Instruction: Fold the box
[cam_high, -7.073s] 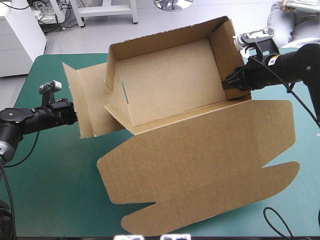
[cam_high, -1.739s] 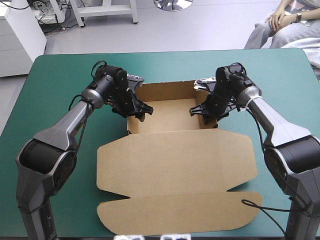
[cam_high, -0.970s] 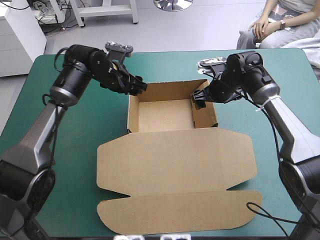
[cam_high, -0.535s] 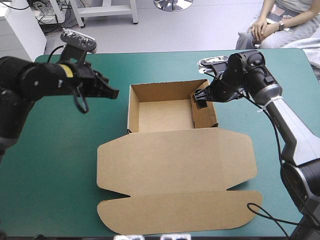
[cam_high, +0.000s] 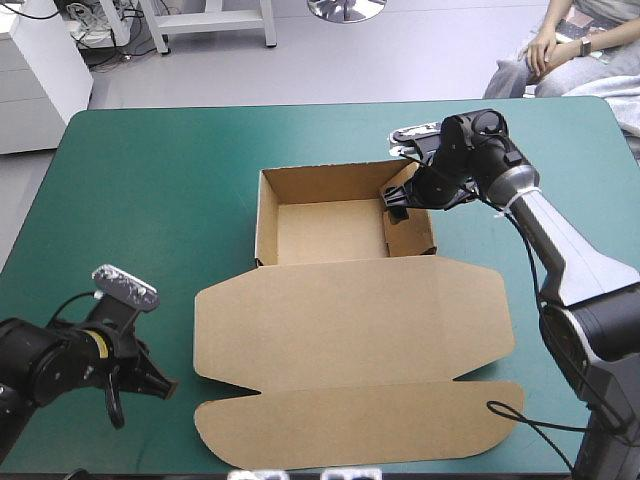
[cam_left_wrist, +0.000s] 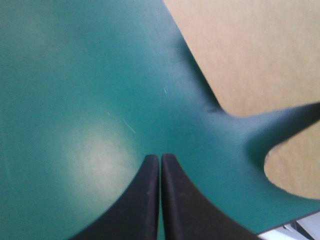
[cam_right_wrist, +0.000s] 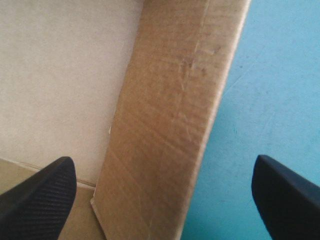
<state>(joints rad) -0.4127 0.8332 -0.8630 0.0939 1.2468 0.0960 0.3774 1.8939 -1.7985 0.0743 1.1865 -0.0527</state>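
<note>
Now left gripper (cam_high: 163, 386) has pulled back to the table's (cam_high: 150, 180) near-left corner, closed on nothing; right gripper (cam_high: 396, 203) spread astride the right wall (cam_high: 408, 232) of the box (cam_high: 350, 330), an open tray mid-table, so walls seem tucked

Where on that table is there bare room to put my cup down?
Roomiest: the teal-green cover left of the box, out to the table's left and far edges. Crowded: the flat lid fills the middle and near side, the left pincer sits near-left, the right pincer straddles the box's right wall.
</note>
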